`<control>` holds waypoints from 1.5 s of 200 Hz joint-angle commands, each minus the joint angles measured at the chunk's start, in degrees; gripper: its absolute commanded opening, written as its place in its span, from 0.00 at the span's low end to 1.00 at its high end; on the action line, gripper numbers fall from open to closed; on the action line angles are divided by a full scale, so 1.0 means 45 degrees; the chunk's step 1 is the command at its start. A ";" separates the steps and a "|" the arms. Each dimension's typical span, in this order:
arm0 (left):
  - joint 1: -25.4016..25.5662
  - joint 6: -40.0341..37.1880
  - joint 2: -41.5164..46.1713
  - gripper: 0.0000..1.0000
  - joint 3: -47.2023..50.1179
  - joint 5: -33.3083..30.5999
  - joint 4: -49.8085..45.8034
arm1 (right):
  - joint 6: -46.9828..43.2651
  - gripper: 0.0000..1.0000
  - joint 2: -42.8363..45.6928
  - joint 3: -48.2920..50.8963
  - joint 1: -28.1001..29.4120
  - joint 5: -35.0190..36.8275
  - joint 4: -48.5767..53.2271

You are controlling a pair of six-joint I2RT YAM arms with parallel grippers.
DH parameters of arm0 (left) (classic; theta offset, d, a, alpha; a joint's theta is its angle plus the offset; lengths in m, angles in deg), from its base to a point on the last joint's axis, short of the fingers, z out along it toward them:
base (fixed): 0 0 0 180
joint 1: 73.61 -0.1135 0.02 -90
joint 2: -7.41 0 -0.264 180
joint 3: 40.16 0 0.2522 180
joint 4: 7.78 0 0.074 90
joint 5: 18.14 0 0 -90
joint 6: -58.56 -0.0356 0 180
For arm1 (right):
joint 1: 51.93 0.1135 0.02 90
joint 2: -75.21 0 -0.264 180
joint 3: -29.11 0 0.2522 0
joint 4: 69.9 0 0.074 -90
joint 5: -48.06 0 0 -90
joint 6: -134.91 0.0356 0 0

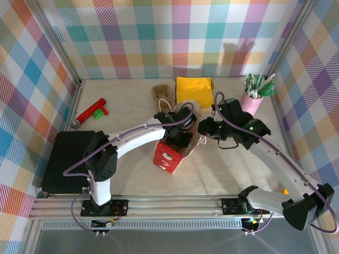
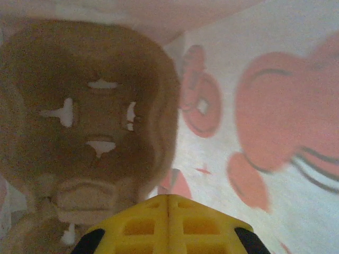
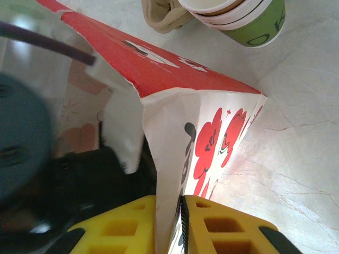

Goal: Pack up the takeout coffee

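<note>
Item: red floral paper bag (image 1: 165,159) on pale marbled tabletop (image 1: 238,174). Its wall is between the right gripper's part-open fingers. Inside sits the left gripper (image 2: 168,211), clenched on nothing visible, above a brown pulp cup carrier (image 2: 90,106). Whereabouts of the lidded takeout coffee cup: cannot tell, so packing is judged unfinished. Surround: pastel plaid walls (image 1: 159,32).

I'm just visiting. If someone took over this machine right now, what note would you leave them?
Left pincer: shut, empty, reaching inside the red bag, facing a brown carrier.
Right pincer: part open around the bag's paper edge.
Cup stack: outside the bag.
Done: carrier seemingly inside.
Left: I cannot tell whether the coffee is in; check, pack it if not, then move clear of the bag.
</note>
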 commanded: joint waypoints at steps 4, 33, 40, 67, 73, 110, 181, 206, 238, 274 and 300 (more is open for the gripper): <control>0.0068 -0.0148 -0.0626 0.00 0.0074 -0.0404 -0.0289 | 0.0182 0.21 0.0288 -0.0439 0.0143 0.0026 0.0152; 0.0049 -0.0166 -0.0995 0.00 0.0446 -0.0245 0.0076 | 0.0162 0.21 0.0287 -0.0506 0.0152 0.0041 0.0146; 0.0030 -0.0161 -0.1045 0.00 0.0580 -0.0171 0.0210 | 0.0157 0.21 0.0287 -0.0509 0.0152 0.0041 0.0146; -0.0029 -0.0160 -0.1279 0.00 0.0821 -0.0040 0.0455 | 0.0150 0.21 0.0287 -0.0586 0.0160 0.0021 0.0146; -0.0045 -0.0183 -0.1343 0.00 0.0849 0.0006 0.0482 | 0.0176 0.21 0.0287 -0.0595 0.0166 0.0021 0.0146; -0.0086 -0.0187 -0.1637 0.00 0.0851 0.0090 0.0543 | 0.0141 0.21 0.0268 -0.0655 0.0172 0.0021 0.0146; 0.0192 -0.0052 0.0087 0.00 0.0106 -0.0010 -0.0047 | 0.0079 0.21 0.0189 -0.0792 0.0228 0.0252 0.0301; 0.0302 0.0247 0.0869 0.01 -0.0228 -0.0113 -0.0348 | 0.0065 0.21 0.0152 -0.0921 0.0288 0.0507 0.0530; 0.0341 0.0474 0.1468 0.02 -0.0546 -0.0132 -0.0652 | 0.0062 0.21 0.0151 -0.1116 0.0366 0.0789 0.0821; 0.0361 0.0595 0.1579 0.02 -0.0794 -0.0694 -0.1175 | 0.0008 0.21 0.0151 -0.1221 0.0406 0.0890 0.1004; 0.0423 0.0782 0.2224 0.03 -0.0557 -0.0154 -0.0648 | -0.0265 0.20 0.0187 -0.1166 0.0444 0.1035 0.1073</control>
